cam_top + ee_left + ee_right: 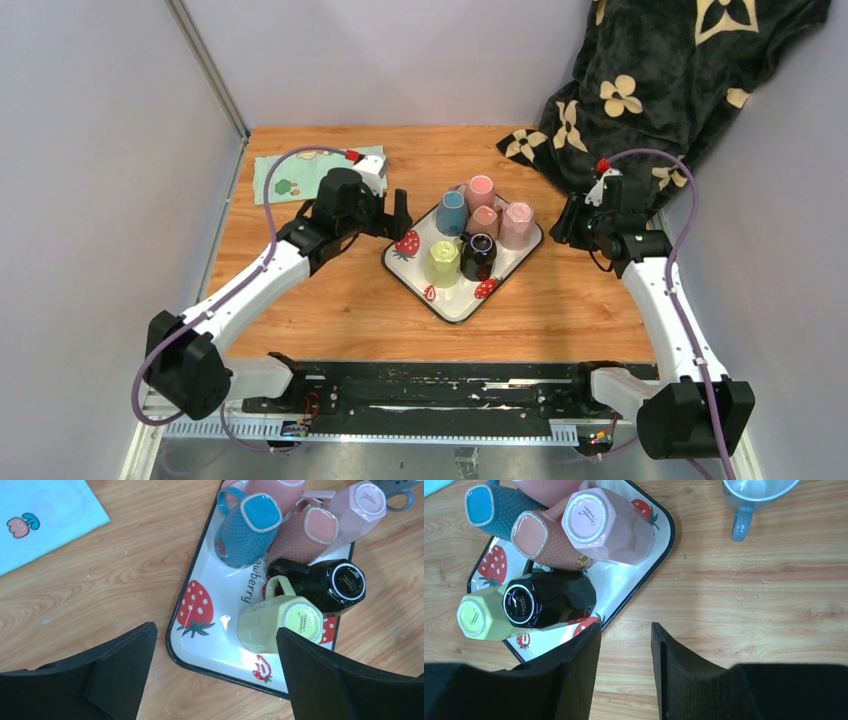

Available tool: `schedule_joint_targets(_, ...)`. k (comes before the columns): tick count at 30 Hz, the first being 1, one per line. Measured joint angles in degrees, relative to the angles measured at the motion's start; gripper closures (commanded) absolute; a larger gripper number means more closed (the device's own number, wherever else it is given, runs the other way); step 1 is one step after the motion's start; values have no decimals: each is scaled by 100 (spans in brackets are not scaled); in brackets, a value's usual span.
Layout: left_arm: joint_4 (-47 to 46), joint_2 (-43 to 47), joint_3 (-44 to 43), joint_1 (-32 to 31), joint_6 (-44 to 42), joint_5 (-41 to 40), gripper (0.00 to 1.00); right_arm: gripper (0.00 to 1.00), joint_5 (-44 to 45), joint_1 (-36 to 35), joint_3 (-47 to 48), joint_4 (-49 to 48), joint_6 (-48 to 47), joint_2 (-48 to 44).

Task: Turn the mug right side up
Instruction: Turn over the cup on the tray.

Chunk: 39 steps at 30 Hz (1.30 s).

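Several mugs stand upside down on a white strawberry tray [457,300]: blue [452,212], yellow [442,262], black [478,255], light pink [517,224] and others. From the left wrist the yellow mug [280,622] and black mug [330,585] show their bases. A grey-blue mug [751,492] stands upright on the wood, right of the tray. My left gripper [400,213] [215,630] hangs open over the tray's left corner, holding nothing. Over bare wood by the tray's right edge, my right gripper [566,225] [625,626] is partly open and empty.
A light blue cloth [300,172] lies at the back left. A dark flowered blanket [650,90] is heaped in the back right corner. Grey walls close in the table on three sides.
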<state>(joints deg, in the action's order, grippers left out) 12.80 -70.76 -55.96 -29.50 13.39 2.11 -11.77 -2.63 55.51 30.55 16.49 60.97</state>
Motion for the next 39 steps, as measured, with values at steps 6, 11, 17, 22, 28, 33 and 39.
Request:
schedule_joint_targets(6, 415, -772, -852, -302, -168, -107, 4, 54, -2, 0, 59, 13, -50, 35)
schedule_joint_targets(11, 848, -1429, -1613, -614, -297, -258, 6, 54, 2, 0, 50, 35, -109, -44)
schedule_joint_targets(17, 1510, -2354, -2643, -892, -457, -400, 8, 54, 9, 0, -48, 35, -166, -251)
schedule_joint_targets(22, 2138, -3062, -3401, -1102, -625, -516, 11, 55, 7, 0, -175, 33, -225, -321)
schedule_joint_targets(28, 2684, -3635, -4050, -1189, -756, -527, 13, 55, 2, 0, -308, 46, -262, -352)
schedule_joint_targets(33, 2968, -4006, -4406, -1228, -835, -509, 15, 55, 0, 0, -337, 37, -280, -369)
schedule_joint_targets(39, 3156, -4382, -4658, -1276, -890, -437, 17, 55, -24, 0, -345, 35, -284, -341)
